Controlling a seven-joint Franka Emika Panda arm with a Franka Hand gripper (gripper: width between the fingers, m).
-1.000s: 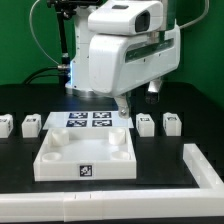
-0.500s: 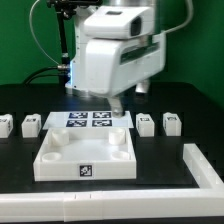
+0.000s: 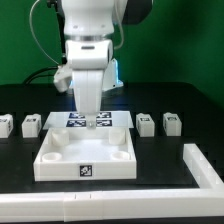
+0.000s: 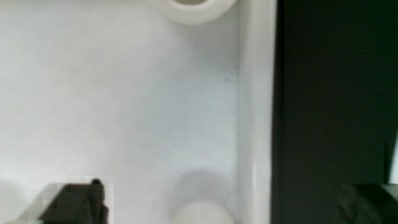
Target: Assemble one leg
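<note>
Four small white legs with tags stand in a row on the black table: two at the exterior view's left (image 3: 5,125) (image 3: 32,125) and two at its right (image 3: 146,123) (image 3: 171,123). My gripper (image 3: 92,124) hangs over the back edge of the large white square panel (image 3: 60,165), far from every leg. In the wrist view my gripper (image 4: 228,205) is open and empty, with one dark fingertip (image 4: 71,202) over the panel's surface (image 4: 107,100). A round corner socket (image 4: 199,8) shows there. No leg shows in the wrist view.
The marker board (image 3: 75,119) lies behind the panel, partly hidden by my hand. A white L-shaped wall (image 3: 205,168) runs along the exterior view's right and front. Black table (image 4: 338,100) shows beside the panel's edge.
The arm has swung toward the exterior view's left and the hand has turned and come lower; it now hangs over the panel's back edge. The legs and panel have not moved.
</note>
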